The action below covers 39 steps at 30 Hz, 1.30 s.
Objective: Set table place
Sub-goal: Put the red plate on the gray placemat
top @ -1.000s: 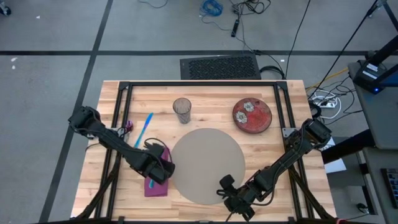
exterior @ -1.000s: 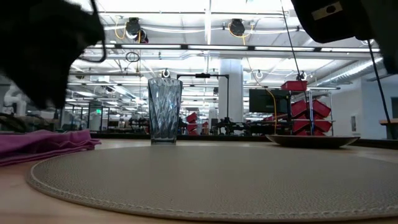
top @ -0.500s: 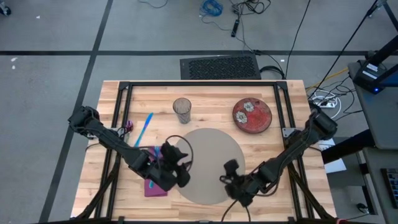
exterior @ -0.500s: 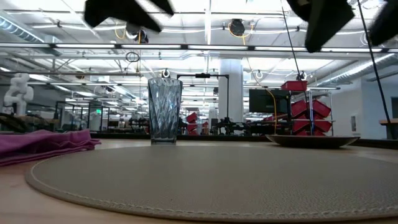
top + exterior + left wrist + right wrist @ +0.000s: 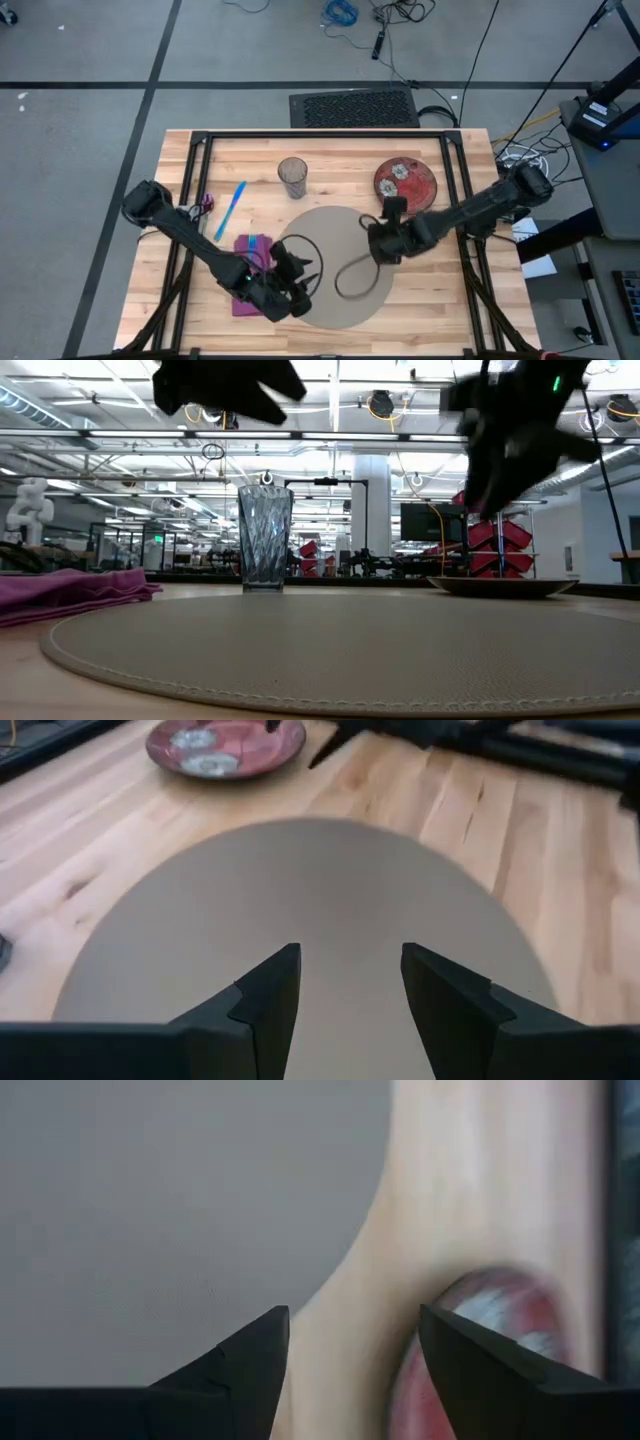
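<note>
Place items lie spread on the table (image 5: 450,300): mat (image 5: 330,230) at centre, red plate (image 5: 412,185) and glass (image 5: 293,177) on the far side, blue cutlery (image 5: 232,207) and purple napkin (image 5: 246,247) to the left. Left gripper (image 5: 300,272) hangs over the mat's near-left edge, fingers (image 5: 270,995) spread apart, holding nothing; its arm covers most of the napkin. Right gripper (image 5: 390,210) hovers between mat and plate, fingers (image 5: 250,1355) apart and empty. Blue cutlery (image 5: 208,201) on the napkin is partly hidden by the left arm. The low view shows both grippers only as dark blurs.
</note>
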Motion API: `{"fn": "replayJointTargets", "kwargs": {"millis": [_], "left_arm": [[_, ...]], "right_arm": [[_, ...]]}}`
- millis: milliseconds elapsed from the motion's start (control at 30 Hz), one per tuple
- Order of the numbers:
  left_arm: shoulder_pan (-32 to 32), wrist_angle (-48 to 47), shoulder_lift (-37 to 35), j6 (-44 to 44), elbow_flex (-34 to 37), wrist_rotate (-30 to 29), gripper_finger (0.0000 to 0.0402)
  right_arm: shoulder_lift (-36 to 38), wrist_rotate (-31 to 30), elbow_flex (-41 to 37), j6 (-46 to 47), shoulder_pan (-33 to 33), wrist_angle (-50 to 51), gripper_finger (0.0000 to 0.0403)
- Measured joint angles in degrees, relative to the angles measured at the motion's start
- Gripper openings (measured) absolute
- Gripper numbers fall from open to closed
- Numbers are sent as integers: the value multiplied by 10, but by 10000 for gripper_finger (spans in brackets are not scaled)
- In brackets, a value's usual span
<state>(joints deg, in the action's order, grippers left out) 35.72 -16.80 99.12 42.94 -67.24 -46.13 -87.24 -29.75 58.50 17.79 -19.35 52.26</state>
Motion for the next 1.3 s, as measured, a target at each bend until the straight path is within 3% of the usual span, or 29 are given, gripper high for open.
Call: {"fn": "replayJointTargets", "kwargs": {"millis": [100,267,533,900,1033,1200,1300], "left_arm": [[7,0,30,0,0,5,162],[16,6,68,1,0,7,162],[11,33,91,-3,0,8,162],[17,66,91,-10,0,7,162],[19,85,91,-15,0,6,162],[20,94,91,-19,0,5,162],[20,101,91,-19,0,4,162]], "right_arm": [[-1,58,-74,-9,50,-72,212],[-1,51,-148,23,96,-95,212],[-1,-4,-174,27,129,-105,212],[4,36,-218,-20,222,-154,205],[4,34,-232,-40,235,-187,162],[0,3,-239,-71,236,-227,43],[-6,-33,-240,-73,231,-242,29]]}}
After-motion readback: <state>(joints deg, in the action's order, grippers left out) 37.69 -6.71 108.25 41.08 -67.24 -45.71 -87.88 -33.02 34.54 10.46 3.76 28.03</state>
